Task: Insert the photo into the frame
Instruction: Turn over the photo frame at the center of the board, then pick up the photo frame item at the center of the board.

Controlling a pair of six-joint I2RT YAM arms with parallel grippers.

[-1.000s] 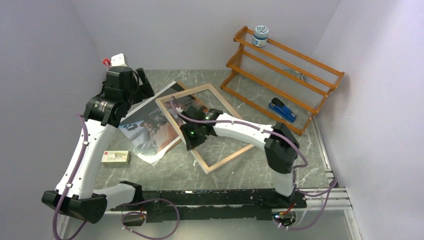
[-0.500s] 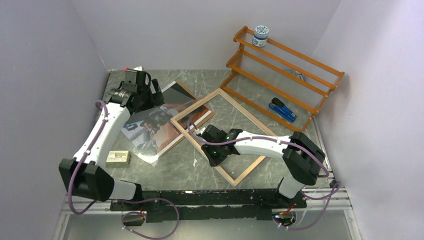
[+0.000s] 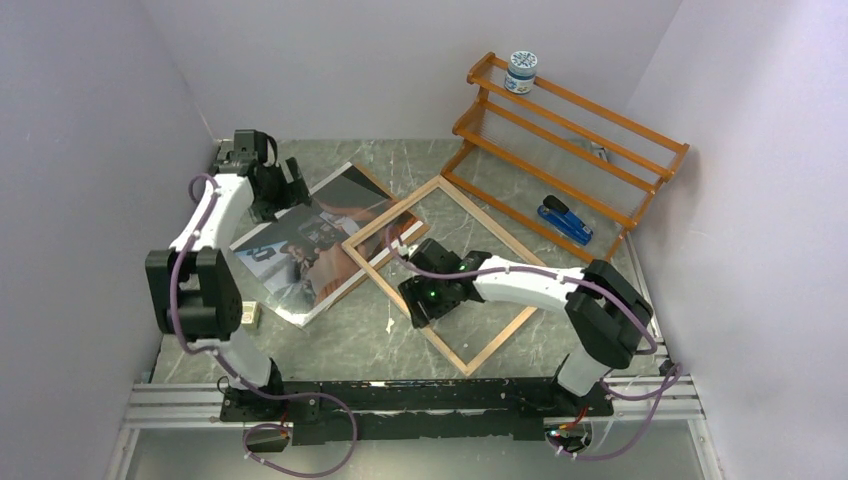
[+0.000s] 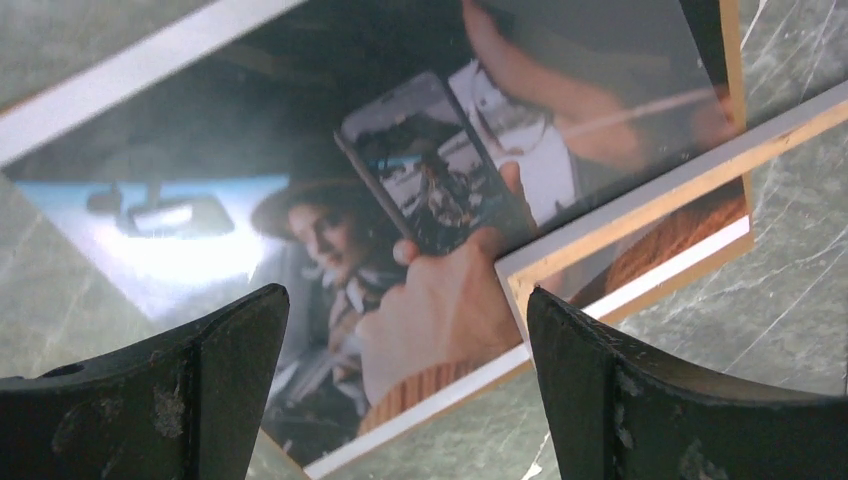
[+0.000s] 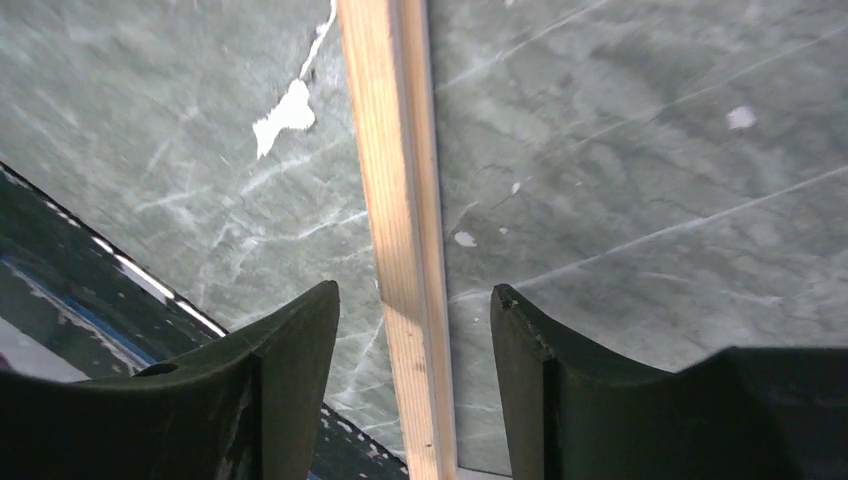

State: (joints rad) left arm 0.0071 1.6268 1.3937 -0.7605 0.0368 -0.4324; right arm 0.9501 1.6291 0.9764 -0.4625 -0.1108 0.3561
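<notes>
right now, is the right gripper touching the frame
Apart. Right wrist view: the right gripper straddles the frame, bare table showing between its rail and each finger.

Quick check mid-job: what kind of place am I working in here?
Likely a robot test booth, not a home: plain walls box in a marble-pattern table, with a metal mounting rail along its near edge.

No legible text in any view.

Jar (image 3: 520, 71) on the top shelf of the orange rack (image 3: 600, 150), 1 o'clock on the table: blue-and-white label, print too small to read.

Small box (image 3: 252, 314) at 8 o'clock, partly hidden: pale printed face, lettering can't be made out.

Photo (image 4: 400, 200), left wrist view: the pictured phone screen shows no readable characters.

Blue stapler (image 3: 565, 220), 3 o'clock: markings can't be made out.
</notes>
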